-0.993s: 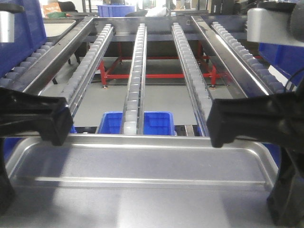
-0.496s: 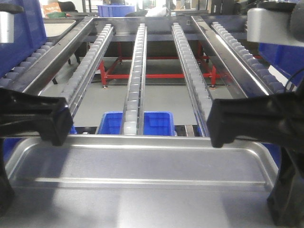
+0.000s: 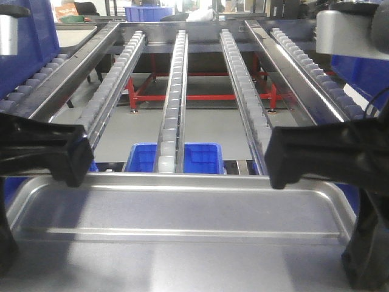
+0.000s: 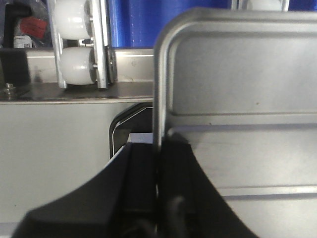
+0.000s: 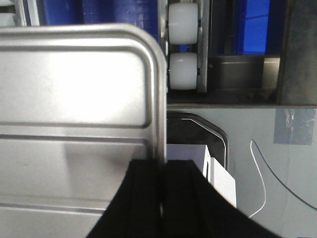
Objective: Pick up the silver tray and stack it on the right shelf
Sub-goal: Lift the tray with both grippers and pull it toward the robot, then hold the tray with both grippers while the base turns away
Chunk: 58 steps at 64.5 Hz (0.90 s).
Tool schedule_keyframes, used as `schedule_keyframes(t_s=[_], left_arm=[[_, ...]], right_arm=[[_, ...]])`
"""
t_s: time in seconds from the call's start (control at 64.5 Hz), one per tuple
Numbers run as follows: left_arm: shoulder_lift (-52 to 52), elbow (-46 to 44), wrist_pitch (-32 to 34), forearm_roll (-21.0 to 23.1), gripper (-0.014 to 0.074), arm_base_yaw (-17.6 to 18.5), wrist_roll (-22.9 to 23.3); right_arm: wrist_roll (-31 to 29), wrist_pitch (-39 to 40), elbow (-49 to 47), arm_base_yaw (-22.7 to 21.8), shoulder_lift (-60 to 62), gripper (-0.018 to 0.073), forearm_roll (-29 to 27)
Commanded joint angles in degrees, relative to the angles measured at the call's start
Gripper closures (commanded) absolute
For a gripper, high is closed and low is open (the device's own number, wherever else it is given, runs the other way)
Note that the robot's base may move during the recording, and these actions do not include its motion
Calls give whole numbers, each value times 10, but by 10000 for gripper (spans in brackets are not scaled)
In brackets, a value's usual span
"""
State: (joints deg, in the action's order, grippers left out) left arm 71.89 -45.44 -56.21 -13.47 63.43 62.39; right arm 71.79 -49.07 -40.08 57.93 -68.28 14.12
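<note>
Transport step, by the look of it, with placing not yet done. Nearest the lens: silver tray (image 3: 182, 210), pinched at its left end rim by the left gripper (image 4: 158, 163) and at its right end rim by the right gripper (image 5: 162, 183), both closed tight across the raised edge. Just beyond the tray's far rim: a shelf (image 3: 173, 103), roller lanes running away. Likely needed next: moving and turning to the right with the tray still held in both grippers, setting down on the right shelf, then letting go.
</note>
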Motion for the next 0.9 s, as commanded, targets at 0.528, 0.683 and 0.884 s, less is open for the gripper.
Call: schedule_keyframes(t_s=[0.528, 0.683, 0.884], left_arm=[[-11, -14, -37, -15, 689, 4, -7], [-11, -14, -37, -15, 689, 4, -7], [-11, -14, -37, -15, 689, 4, -7]], right_arm=[[0, -22, -12, -1, 15, 501, 32], [0, -22, -12, -1, 15, 501, 32], [0, -22, -12, -1, 15, 501, 32]])
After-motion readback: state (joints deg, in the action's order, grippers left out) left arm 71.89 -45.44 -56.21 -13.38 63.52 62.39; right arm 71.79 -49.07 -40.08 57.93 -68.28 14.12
